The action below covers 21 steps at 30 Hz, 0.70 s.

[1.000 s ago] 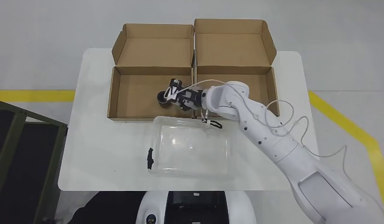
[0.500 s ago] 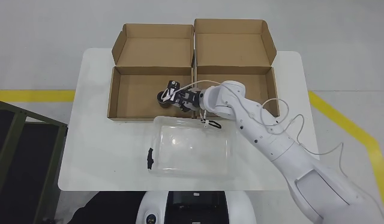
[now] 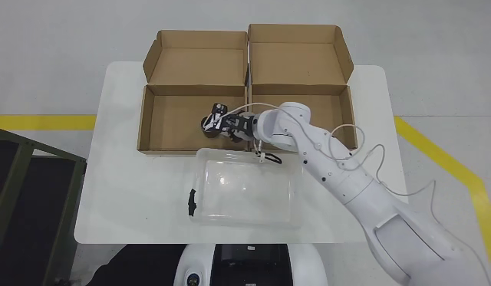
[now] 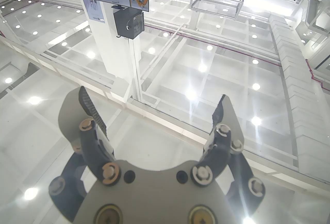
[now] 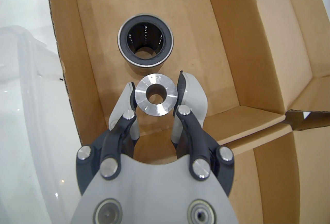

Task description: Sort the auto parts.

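Note:
My right gripper [image 5: 156, 82] is shut on a silver metal ring [image 5: 156, 98] with a round bore, its fingers pressing on both sides. It hangs above the left cardboard box [image 5: 232, 29], just short of a black cylindrical bearing [image 5: 145, 42] that stands on end on the box floor. From the top view the right gripper [image 3: 223, 119] sits over the right front part of the left cardboard box [image 3: 173, 117], beside the black cylindrical bearing [image 3: 209, 123]. My left gripper [image 4: 154, 104] is open, holds nothing and points up at the ceiling.
A second cardboard box [image 3: 322, 106] stands open to the right of the first, both with lids folded back. A clear plastic bin [image 3: 245, 186] lies in front of the boxes, with a black clip [image 3: 191, 202] on its left rim. White table [image 3: 123, 171] surrounds them.
The right arm has barely moved over the left box, still holding the ring. The bearing has stayed in place.

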Each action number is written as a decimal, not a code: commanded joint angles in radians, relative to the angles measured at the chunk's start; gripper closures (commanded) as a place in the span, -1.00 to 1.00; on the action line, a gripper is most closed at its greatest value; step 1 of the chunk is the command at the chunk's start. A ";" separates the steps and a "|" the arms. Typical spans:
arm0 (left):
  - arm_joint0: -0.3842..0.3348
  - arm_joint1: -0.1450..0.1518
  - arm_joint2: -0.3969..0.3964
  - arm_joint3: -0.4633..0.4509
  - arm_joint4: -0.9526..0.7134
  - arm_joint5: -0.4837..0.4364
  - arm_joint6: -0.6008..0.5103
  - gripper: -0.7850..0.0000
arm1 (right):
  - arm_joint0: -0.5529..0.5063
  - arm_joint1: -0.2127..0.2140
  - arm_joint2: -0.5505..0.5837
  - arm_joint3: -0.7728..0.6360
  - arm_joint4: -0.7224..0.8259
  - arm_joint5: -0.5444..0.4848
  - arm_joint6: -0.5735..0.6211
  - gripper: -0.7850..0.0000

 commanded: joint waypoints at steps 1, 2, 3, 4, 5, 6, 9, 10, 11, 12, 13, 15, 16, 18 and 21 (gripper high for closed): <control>0.000 0.000 0.000 0.000 0.000 0.000 0.000 -1.00 | 0.000 -0.001 0.002 -0.001 -0.004 0.002 0.002 0.40; 0.000 0.000 0.000 0.000 0.000 0.000 0.000 -1.00 | 0.000 -0.002 0.002 -0.002 -0.007 0.004 0.005 0.38; 0.000 0.000 0.000 0.000 0.000 0.000 0.000 -1.00 | -0.001 -0.003 0.003 -0.003 -0.009 0.004 0.006 0.36; 0.000 0.000 0.000 0.000 0.000 0.000 0.000 -1.00 | -0.002 -0.003 0.004 -0.004 -0.010 0.002 0.007 0.33; 0.000 0.000 0.000 0.000 0.000 0.000 0.000 -1.00 | -0.002 -0.004 0.005 -0.004 -0.011 0.001 0.009 0.29; 0.000 0.000 0.000 0.000 0.000 0.000 0.000 -1.00 | -0.003 -0.004 0.006 -0.005 -0.012 0.001 0.011 0.28; 0.000 0.000 0.000 0.000 0.000 0.000 0.000 -1.00 | -0.007 -0.005 0.010 -0.008 -0.018 0.001 0.015 0.27; 0.000 0.000 0.000 0.000 0.000 0.000 0.000 -1.00 | -0.009 -0.005 0.011 -0.010 -0.019 0.001 0.016 0.26; 0.000 0.000 0.000 0.000 0.000 0.000 0.000 -1.00 | -0.011 -0.005 0.012 -0.011 -0.021 0.000 0.016 0.26; 0.000 0.000 0.000 0.000 0.000 0.000 0.000 -1.00 | -0.013 -0.005 0.014 -0.013 -0.022 0.000 0.017 0.25; 0.000 0.000 0.000 0.000 0.000 0.000 0.000 -1.00 | -0.014 -0.005 0.017 -0.017 -0.022 -0.002 0.017 0.25; 0.000 0.000 0.000 0.000 0.000 0.000 0.000 -1.00 | -0.018 -0.003 0.025 -0.028 -0.022 -0.005 0.016 0.25; 0.000 0.000 0.000 0.000 0.000 0.000 0.000 -1.00 | -0.021 -0.002 0.029 -0.036 -0.022 -0.008 0.016 0.25; 0.000 0.000 0.000 0.000 0.000 0.000 0.000 -1.00 | -0.028 0.002 0.041 -0.056 -0.024 -0.013 0.020 0.24; 0.000 0.000 0.000 0.000 0.000 0.000 0.000 -1.00 | -0.043 0.011 0.066 -0.099 -0.027 -0.021 0.029 0.23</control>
